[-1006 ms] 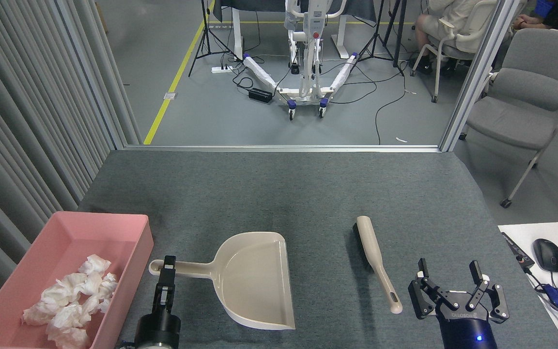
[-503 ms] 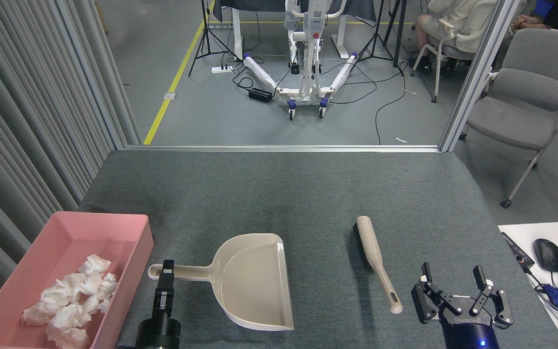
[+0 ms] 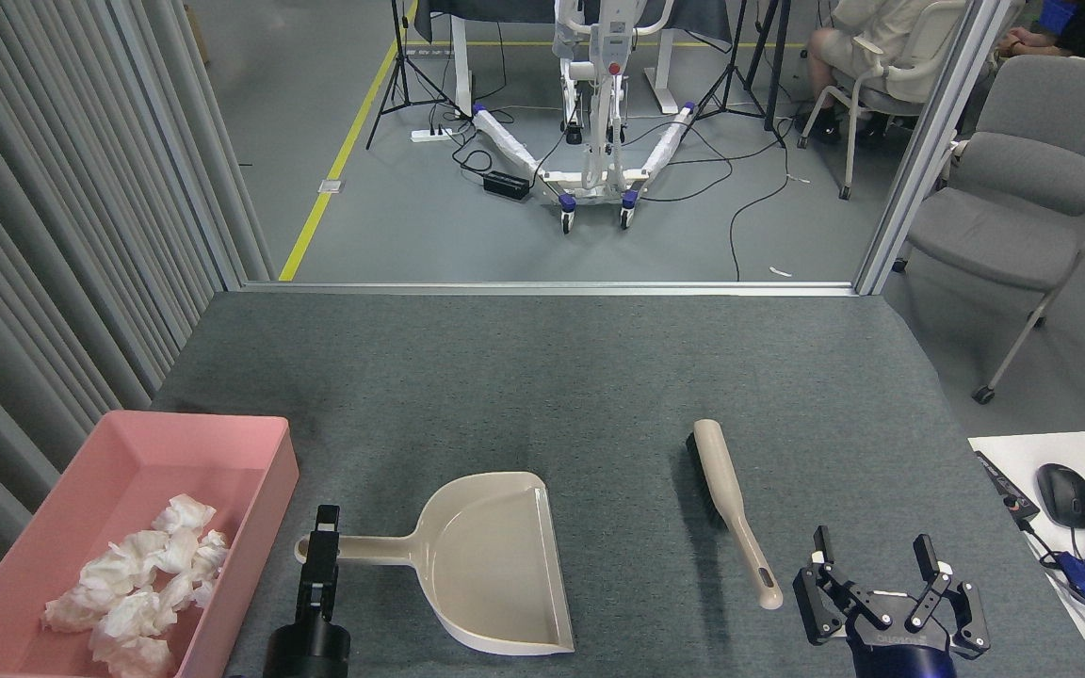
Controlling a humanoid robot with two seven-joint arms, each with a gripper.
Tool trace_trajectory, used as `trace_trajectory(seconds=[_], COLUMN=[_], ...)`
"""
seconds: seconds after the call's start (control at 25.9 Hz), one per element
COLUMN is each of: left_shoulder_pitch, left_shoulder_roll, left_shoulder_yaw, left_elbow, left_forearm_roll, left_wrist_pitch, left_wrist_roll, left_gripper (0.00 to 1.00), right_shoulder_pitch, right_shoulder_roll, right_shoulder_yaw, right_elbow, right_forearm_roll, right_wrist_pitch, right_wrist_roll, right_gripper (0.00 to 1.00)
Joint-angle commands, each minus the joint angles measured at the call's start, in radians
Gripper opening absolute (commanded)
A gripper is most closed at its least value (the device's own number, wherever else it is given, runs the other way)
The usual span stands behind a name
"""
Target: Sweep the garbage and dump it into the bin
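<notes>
1. Pink bin [image 3: 255,450] sits left of the beige dustpan [image 3: 495,565]; tissue wads [image 3: 133,589] lie inside it.
2. Left gripper [image 3: 324,541] is over the dustpan handle.
3. Right gripper [image 3: 872,556] hangs spread, right of the brush [image 3: 731,508]; not touching it.

The left pincer [image 3: 326,537] shows edge-on and dark over the dustpan handle [image 3: 368,547], so whether it grips the handle cannot be told. Both arms run off the bottom edge. The pink bin [image 3: 260,471] is cut at its near left corner, and the lowest tissue wads [image 3: 133,603] with it. The seated person [image 3: 867,28] is cropped by the top edge.
</notes>
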Motion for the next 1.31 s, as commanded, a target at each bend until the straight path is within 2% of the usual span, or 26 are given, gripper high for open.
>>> trace_trajectory(seconds=[0.0,0.19,0.39,0.5,0.66,0.77,0.89,1.04,1.16,1.28], left_shoulder_pitch=[0.007,0.018,0.071,0.136,0.209,0.255,0.283,0.275,0.266,0.271], left_shoulder_roll=[0.003,0.003,0.004,0.008,0.009,0.011,0.020,0.098,0.124,0.167], left_shoulder_yaw=[-0.003,-0.011,-0.015,-0.026,-0.028,-0.028,-0.028,-0.026,-0.011,0.095], left_elbow=[-0.006,-0.009,-0.035,-0.101,-0.219,-0.320,-0.392,-0.441,-0.484,-0.518], left_forearm_roll=[0.000,0.002,-0.001,-0.018,-0.225,-0.428,-0.555,-0.681,-0.814,-0.865], left_wrist_pitch=[-0.031,-0.019,0.007,0.018,0.048,0.147,0.232,0.222,0.214,0.188], left_wrist_roll=[-0.002,0.000,0.030,0.073,0.084,0.084,0.075,0.009,-0.046,-0.068], left_gripper=[0.99,0.99,0.99,0.99,0.99,0.99,0.99,0.99,0.99,0.99], right_shoulder_pitch=[0.002,0.001,0.019,0.031,0.028,0.027,0.022,0.019,0.024,0.019], right_shoulder_roll=[-0.001,-0.001,-0.001,-0.001,0.010,0.005,0.002,0.004,0.007,0.002], right_shoulder_yaw=[0.002,0.003,0.007,0.007,0.007,0.008,0.011,0.011,0.013,0.007], right_elbow=[-0.002,-0.005,-0.002,-0.005,-0.005,-0.004,-0.013,-0.014,-0.014,-0.019], right_forearm_roll=[0.000,0.000,0.000,-0.003,-0.004,-0.006,-0.006,-0.006,-0.007,-0.024], right_wrist_pitch=[0.008,0.010,-0.004,-0.004,-0.004,-0.007,-0.022,-0.045,-0.061,-0.076], right_wrist_roll=[-0.009,-0.003,-0.007,-0.003,0.002,0.000,0.005,0.006,0.006,0.000], right_gripper=[0.97,0.97,0.97,0.97,0.97,0.97,0.98,0.98,0.98,0.98])
